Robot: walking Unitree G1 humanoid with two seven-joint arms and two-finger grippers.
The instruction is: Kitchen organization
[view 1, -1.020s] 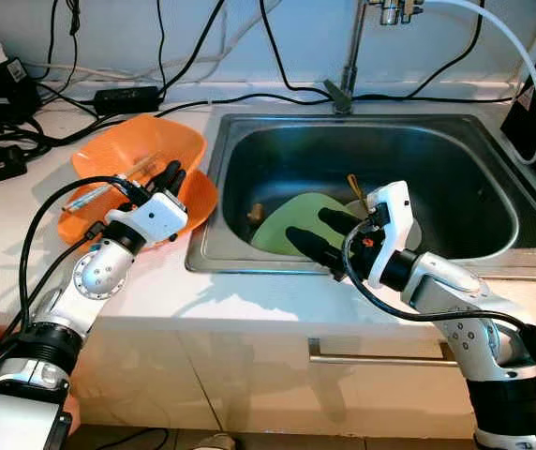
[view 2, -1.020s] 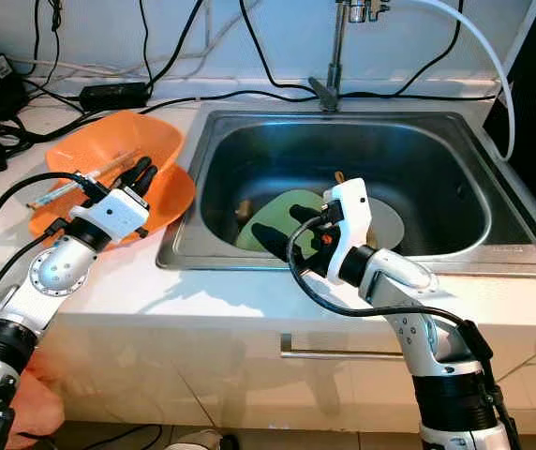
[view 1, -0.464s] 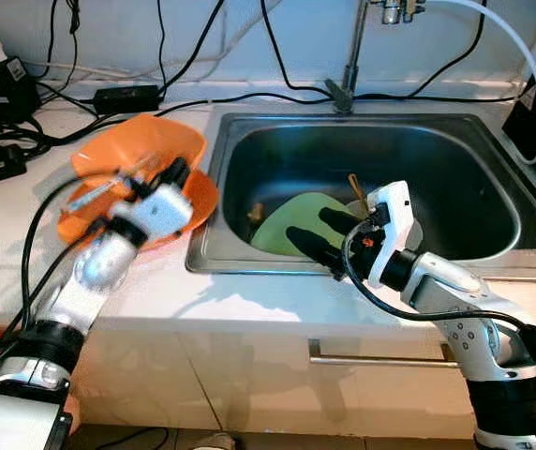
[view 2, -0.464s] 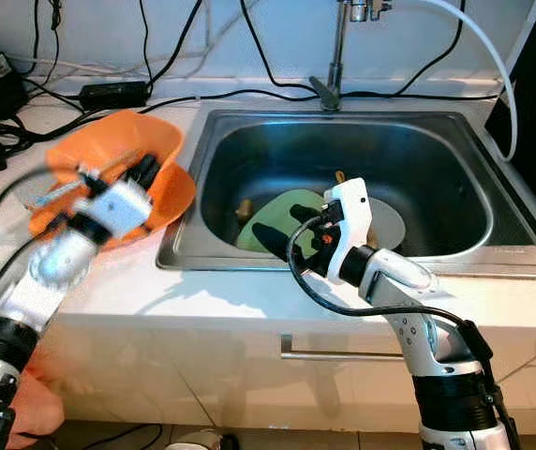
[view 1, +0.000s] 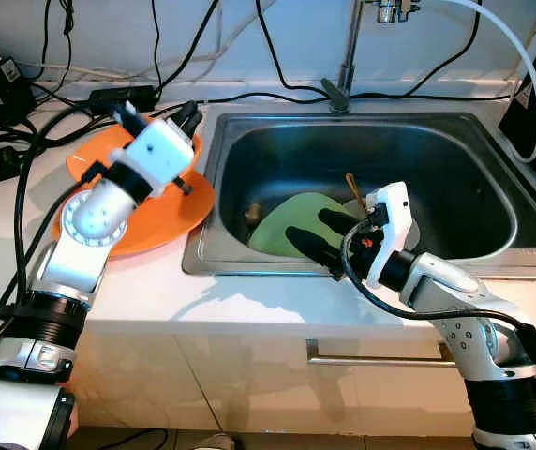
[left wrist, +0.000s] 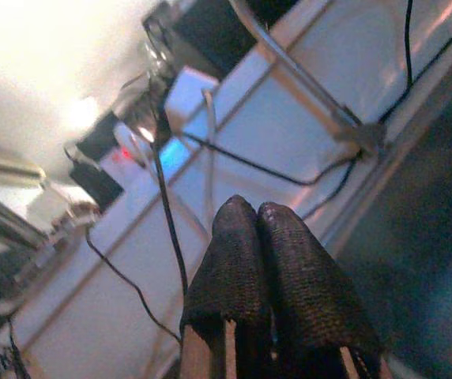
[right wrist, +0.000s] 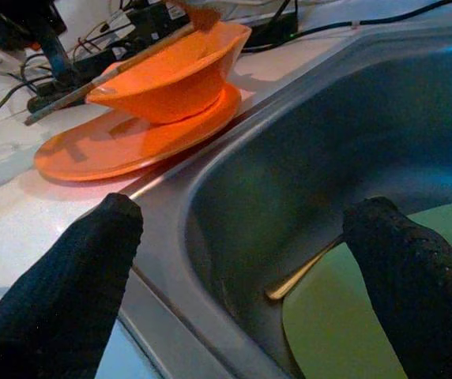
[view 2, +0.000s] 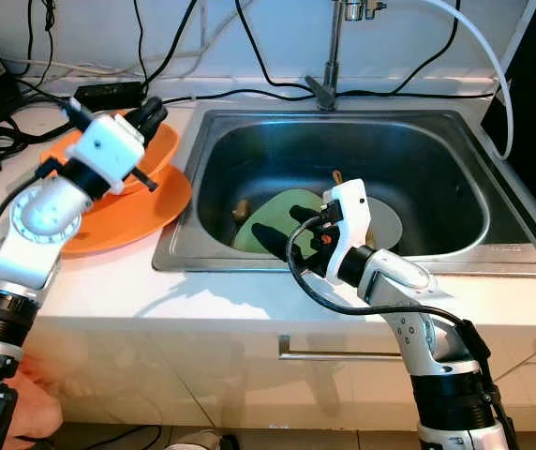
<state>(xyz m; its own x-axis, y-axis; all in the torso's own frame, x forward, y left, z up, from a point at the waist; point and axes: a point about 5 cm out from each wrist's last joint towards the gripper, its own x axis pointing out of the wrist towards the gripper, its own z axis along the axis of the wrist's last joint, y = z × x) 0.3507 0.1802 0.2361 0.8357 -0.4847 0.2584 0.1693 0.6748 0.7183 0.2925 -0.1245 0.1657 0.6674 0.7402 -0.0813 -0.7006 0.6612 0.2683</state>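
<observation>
Two grippers stood ready: the left gripper (view 1: pixel 189 114), fingers pressed together, above the orange bowl (right wrist: pixel 168 77); the right gripper (view 1: pixel 322 233), fingers spread, reached toward the sink's (view 1: pixel 493 253) green plate (view 1: pixel 291 214), likely next

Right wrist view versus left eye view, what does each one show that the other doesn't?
Right wrist view alone: a stick propped across the orange bowl.

Left eye view alone: the faucet, the left hand raised over the counter, and a cabinet handle.

Both: the orange plate, sink, green plate and open right hand.
</observation>
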